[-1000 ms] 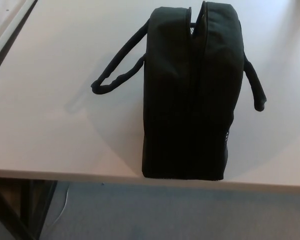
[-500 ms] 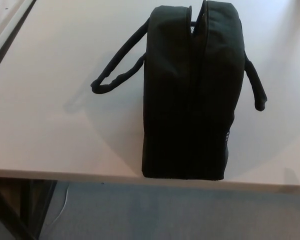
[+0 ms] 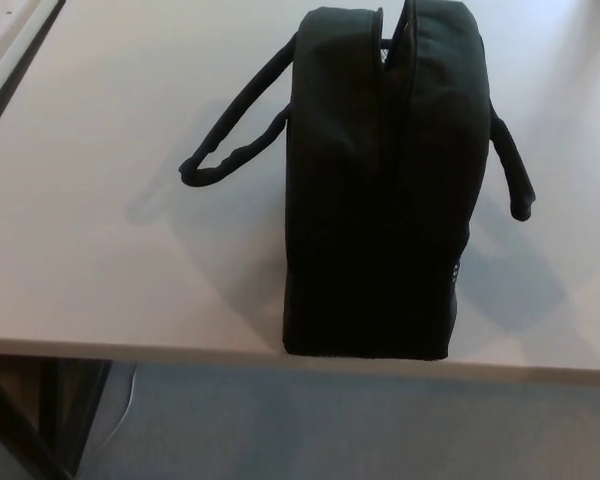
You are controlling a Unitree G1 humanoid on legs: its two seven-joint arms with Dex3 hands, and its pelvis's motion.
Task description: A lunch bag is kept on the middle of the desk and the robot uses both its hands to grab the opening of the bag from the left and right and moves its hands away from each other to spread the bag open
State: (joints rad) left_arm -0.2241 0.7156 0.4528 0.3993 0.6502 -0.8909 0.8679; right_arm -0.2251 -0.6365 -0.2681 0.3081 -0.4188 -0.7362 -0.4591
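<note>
No hand in view; black lunch bag [image 3: 380,190], small white label, unreadable.

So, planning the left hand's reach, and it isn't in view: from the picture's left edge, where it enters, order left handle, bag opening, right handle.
1. Left handle, sticking out left of the bag.
2. Bag opening, top middle, slightly parted.
3. Right handle, right of the bag.
</note>
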